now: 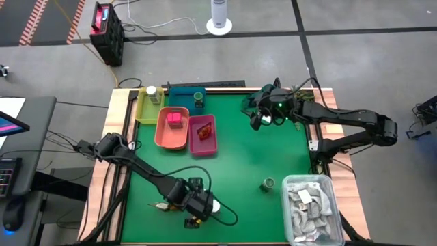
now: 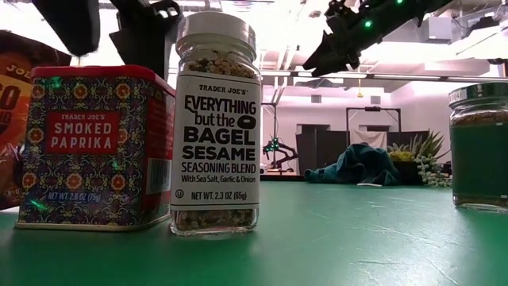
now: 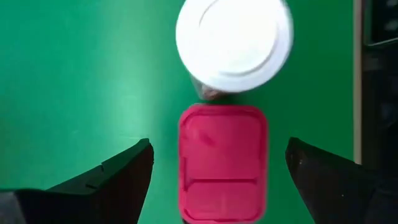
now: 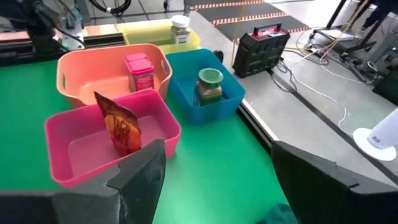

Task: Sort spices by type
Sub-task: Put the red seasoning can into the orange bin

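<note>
A red-pink smoked paprika tin (image 3: 222,163) stands upright on the green cloth near the table's front edge, its patterned side facing the low view (image 2: 95,147). Touching it on the right stands a white-topped seasoning jar (image 3: 234,42) (image 2: 216,127). My left gripper (image 3: 219,146) hovers open above the tin, pointing steeply down, one finger on each side and clear of it. A reddish-brown sachet (image 2: 12,119) stands left of the tin. A green-topped jar (image 1: 268,184) stands alone at the near right. My right gripper (image 4: 217,168) waits open, raised over the far right.
Four bins stand at the far left: yellow (image 4: 155,28) with a white-topped jar, blue (image 4: 217,102) with a green-topped jar, orange (image 4: 81,68) with a pink tin, pink (image 4: 74,155) with a sachet. A clear bin (image 1: 312,208) of pale cloths fills the near right corner.
</note>
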`<state>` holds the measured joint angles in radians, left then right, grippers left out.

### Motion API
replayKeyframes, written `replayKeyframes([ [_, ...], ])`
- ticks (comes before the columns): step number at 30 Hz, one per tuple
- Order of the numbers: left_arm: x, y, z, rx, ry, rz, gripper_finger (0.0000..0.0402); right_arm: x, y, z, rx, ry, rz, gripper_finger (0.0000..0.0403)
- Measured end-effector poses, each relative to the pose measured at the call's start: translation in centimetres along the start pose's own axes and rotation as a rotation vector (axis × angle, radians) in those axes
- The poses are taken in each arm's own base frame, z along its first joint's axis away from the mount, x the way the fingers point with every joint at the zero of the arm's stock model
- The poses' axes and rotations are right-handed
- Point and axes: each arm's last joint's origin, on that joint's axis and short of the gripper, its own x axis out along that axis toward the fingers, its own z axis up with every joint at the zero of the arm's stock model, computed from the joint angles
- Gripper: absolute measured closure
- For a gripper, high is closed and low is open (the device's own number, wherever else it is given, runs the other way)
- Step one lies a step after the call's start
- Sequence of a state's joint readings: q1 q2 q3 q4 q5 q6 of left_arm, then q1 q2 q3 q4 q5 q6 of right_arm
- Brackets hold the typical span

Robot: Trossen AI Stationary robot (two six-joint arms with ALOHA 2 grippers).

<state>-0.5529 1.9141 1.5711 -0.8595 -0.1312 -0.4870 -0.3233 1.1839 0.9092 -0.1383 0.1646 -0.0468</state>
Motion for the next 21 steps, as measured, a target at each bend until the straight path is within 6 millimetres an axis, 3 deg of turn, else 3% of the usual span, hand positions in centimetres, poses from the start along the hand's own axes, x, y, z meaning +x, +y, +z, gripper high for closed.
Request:
replayKeyframes([
  [7, 1.0, -0.7, -1.1, 0.043, 0.050, 0.075, 0.0054, 0.0, 0.0, 0.0, 0.002, -0.004, 0.000, 0.0086],
  [13, 1.4, -0.5, -0.8, 0.049, 0.061, 0.050, 0.0064, 0.0, 0.0, 0.0, -0.001, -0.005, 0.000, 0.0086],
  [16, 1.5, -0.2, -0.7, 0.041, 0.075, 0.032, 0.0097, 0.0, 0.0, 0.0, -0.002, -0.005, 0.000, 0.0086],
  [21, 1.5, 0.0, -0.6, 0.042, 0.082, 0.017, 0.0183, 0.0, 0.0, 0.0, -0.004, -0.005, 0.000, 0.0086],
])
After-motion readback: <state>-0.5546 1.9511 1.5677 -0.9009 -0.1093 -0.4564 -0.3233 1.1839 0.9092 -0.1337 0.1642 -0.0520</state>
